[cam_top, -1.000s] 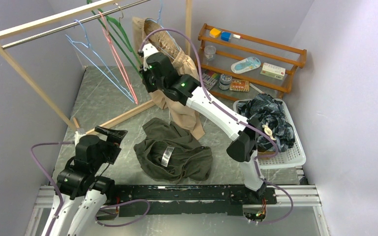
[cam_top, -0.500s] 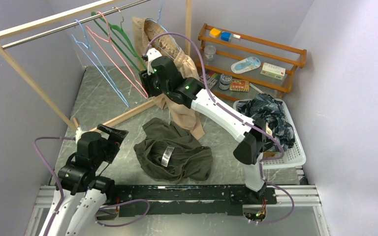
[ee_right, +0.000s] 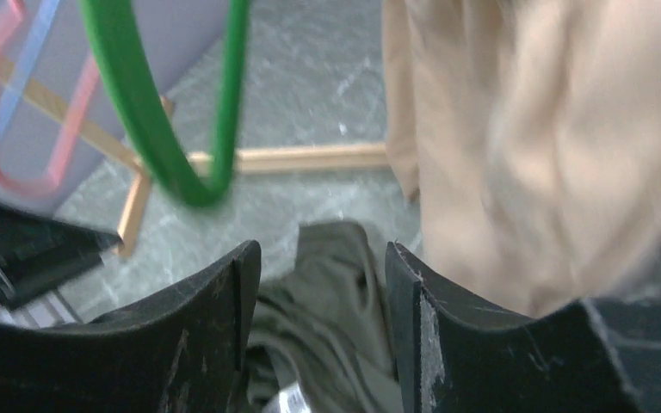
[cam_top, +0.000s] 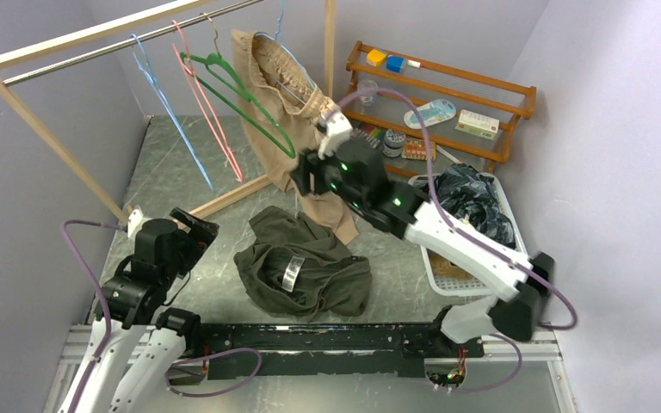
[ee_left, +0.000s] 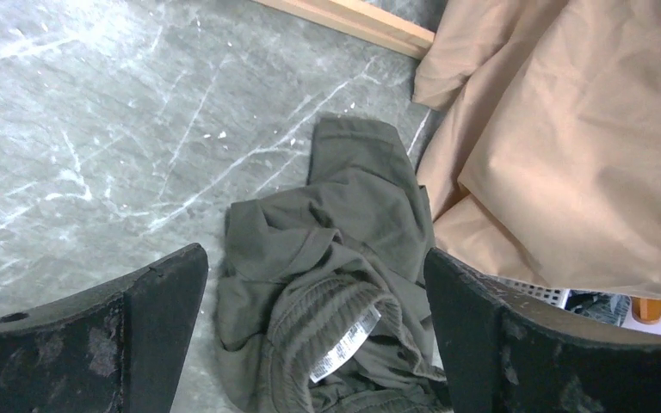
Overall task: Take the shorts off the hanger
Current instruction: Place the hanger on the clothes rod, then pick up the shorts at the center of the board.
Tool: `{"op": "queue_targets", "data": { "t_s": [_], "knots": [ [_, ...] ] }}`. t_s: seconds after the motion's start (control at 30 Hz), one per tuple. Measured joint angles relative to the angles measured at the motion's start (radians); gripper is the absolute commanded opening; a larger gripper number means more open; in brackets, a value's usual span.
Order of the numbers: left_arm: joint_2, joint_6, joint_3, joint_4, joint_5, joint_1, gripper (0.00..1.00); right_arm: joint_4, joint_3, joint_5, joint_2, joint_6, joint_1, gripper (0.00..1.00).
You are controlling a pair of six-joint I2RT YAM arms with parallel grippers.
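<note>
**A:** Where are the shorts at this moment?

**B:** The tan shorts [cam_top: 268, 168] hang at the upper middle of the top view. Their waistband sits on a thin blue hanger [cam_top: 281, 30], and the legs reach down to the table [cam_top: 181, 172]. The olive shorts [cam_top: 305, 275] lie crumpled on the table in the lower middle, and a white label shows at the waistband. The dark patterned shorts [cam_top: 469, 198] are piled in the white basket [cam_top: 441, 277] at the right side.

**A:** And the right gripper, what is its state?

**B:** The right gripper [cam_top: 304, 179] is in the middle of the top view, just in front of the tan shorts. In its wrist view the two fingers [ee_right: 198, 344] stand apart and no cloth is between them. Beyond the gap I see the olive shorts, and the tan cloth fills the upper right, blurred. I cannot tell if the gripper touches that cloth.

**A:** Is something else near it?

**B:** Yes, a green hanger [cam_top: 250, 112]. It hangs tilted from the rail [cam_top: 95, 47], and its lower corner is close to the gripper.

**A:** And the left gripper?

**B:** The left gripper [cam_top: 191, 225] is at the lower left, above the table. Its fingers are spread wide and they grip nothing. Its wrist view looks down on the olive shorts, which lie on the table well beyond the two fingers and apart from both.
</note>
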State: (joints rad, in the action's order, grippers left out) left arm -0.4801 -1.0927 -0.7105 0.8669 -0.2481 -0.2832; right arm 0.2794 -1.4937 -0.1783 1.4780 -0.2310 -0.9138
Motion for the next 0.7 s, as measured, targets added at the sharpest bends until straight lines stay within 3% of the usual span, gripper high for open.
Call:
{"op": "queue_targets", "data": {
  "t_s": [0.2, 0.33, 0.53, 0.7],
  "knots": [
    [0.046, 0.027, 0.000, -0.001, -0.033, 0.000, 0.98, -0.190, 0.492, 0.055, -0.298, -0.064, 0.001, 0.62],
    [0.048, 0.026, 0.003, 0.000, -0.037, 0.000, 0.97, -0.239, 0.685, 0.161, -0.340, -0.026, -0.062, 0.62],
    [0.022, 0.009, 0.015, -0.002, -0.020, 0.000, 0.96, -0.248, 0.811, 0.183, -0.260, 0.177, -0.435, 0.61],
    [0.002, -0.003, 0.016, -0.006, 0.006, 0.000, 0.96, -0.253, 0.826, 0.183, -0.154, 0.240, -0.465, 0.60]
  ]
}}
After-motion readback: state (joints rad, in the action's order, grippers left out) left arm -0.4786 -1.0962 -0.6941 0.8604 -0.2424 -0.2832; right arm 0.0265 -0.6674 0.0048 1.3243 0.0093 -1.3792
